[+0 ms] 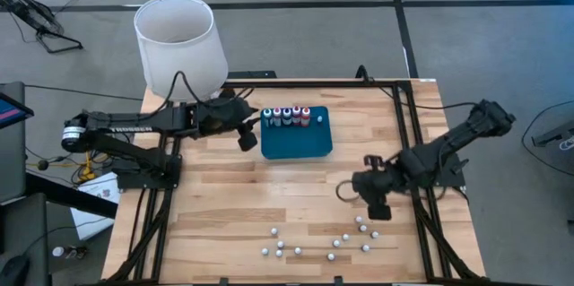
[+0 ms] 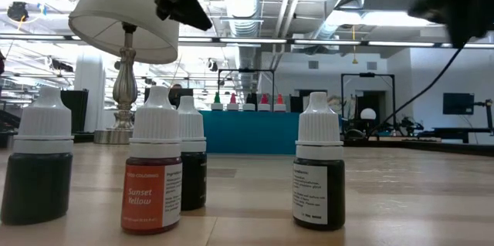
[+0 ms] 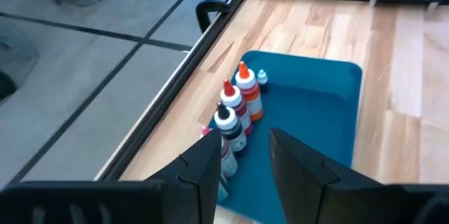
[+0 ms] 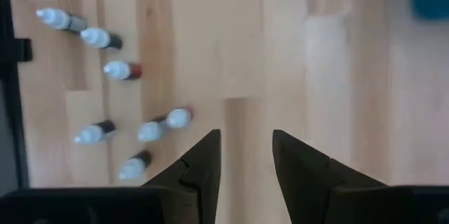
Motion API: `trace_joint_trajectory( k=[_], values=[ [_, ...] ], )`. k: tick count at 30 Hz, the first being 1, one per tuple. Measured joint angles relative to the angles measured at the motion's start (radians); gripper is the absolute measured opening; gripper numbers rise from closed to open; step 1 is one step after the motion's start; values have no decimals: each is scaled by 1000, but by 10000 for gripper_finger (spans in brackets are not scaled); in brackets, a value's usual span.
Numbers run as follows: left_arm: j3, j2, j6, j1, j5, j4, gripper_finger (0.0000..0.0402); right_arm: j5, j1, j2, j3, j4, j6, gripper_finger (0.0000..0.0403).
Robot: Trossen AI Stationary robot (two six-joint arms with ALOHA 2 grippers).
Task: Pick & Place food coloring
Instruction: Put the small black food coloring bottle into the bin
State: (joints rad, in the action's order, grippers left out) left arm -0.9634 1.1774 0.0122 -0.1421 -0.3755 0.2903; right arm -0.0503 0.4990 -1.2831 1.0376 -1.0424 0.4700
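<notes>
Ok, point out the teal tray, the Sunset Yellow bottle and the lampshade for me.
teal tray (image 1: 300,145), high view, bare floor of the tray below the bottle row.
Sunset Yellow bottle (image 2: 150,196), low view, on its orange label.
lampshade (image 1: 179,48), high view, on its white outer wall.

Wooden table: teal tray, lamp, scattered food coloring bottles.

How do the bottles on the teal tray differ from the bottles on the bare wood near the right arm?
The bottles on the tray stand in one tight row along the far edge of the teal tray; the bottles on the wood are scattered loosely. The tray row lies beside the left tool; the scattered ones lie near the right tool. Both groups stand upright, but the tray row has coloured cap tips and the scattered ones have all-white caps.
</notes>
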Motion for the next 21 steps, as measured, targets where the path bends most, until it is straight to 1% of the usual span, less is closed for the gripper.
trace_joint_trajectory(
  k=[4, 7, 11, 13, 16, 21],
  values=[
    [0, 0, 7, -22, 34, -3, 114, -2, 123, 0, -58, 74, 205, 118],
    [0, 0, 9, -36, 59, -4, 114, -32, 225, -2, -82, 118, 350, 118],
    [0, 0, 29, -50, 90, -5, 114, -61, 322, -47, -88, 142, 501, 118],
    [0, 0, 30, -57, 95, -6, 114, -62, 360, -74, -88, 165, 547, 118],
    [0, 0, 30, -67, 111, -12, 114, -55, 400, -128, -88, 221, 566, 118],
    [0, 0, 30, -68, 111, -14, 114, -47, 417, -199, -85, 237, 613, 118]
  ],
)
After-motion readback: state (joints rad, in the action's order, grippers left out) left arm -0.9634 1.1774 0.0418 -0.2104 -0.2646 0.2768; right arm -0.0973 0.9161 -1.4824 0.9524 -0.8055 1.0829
